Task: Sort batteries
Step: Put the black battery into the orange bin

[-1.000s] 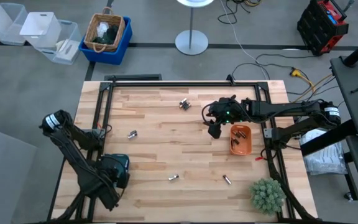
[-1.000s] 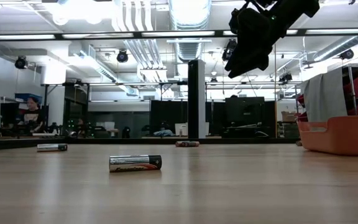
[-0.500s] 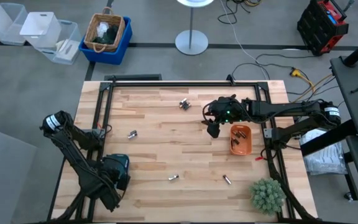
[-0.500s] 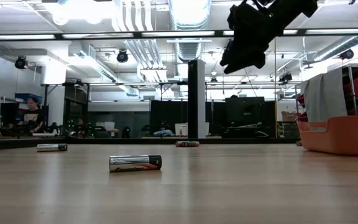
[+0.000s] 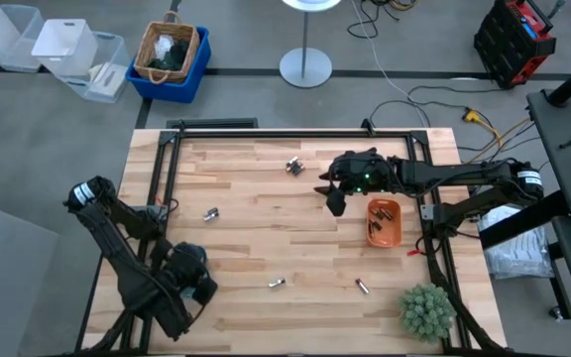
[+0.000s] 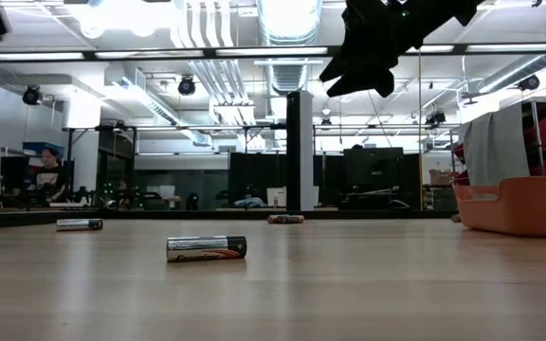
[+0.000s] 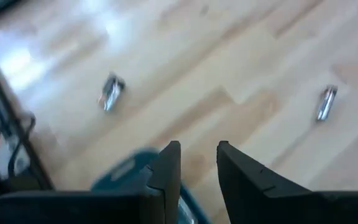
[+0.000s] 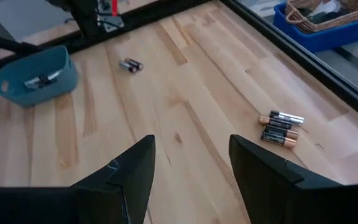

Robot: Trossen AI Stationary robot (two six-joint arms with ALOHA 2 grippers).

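Note:
Batteries lie on the wooden table [image 5: 266,238]: two side by side at the left [image 5: 211,213], two near the front edge [image 5: 277,284] [image 5: 362,287]. A small cluster [image 5: 294,166] lies toward the far edge. More batteries lie in the orange tray [image 5: 383,222] and in the teal tray [image 8: 39,74]. My right gripper [image 5: 333,195] hangs open high above the table, just left of the orange tray. My left gripper [image 7: 197,168] is open above the teal tray [image 7: 138,171] at the front left, with nothing between its fingers.
A dark metal frame [image 5: 167,149] borders the table's far, left and right sides. A green plant-like ball [image 5: 426,311] sits at the front right corner. Bare wood lies in the middle of the table.
My right gripper has risen and gone a little toward the table's left and far edges, tipping as it rose. My left gripper has lifted from the teal tray and now covers it in the high view.

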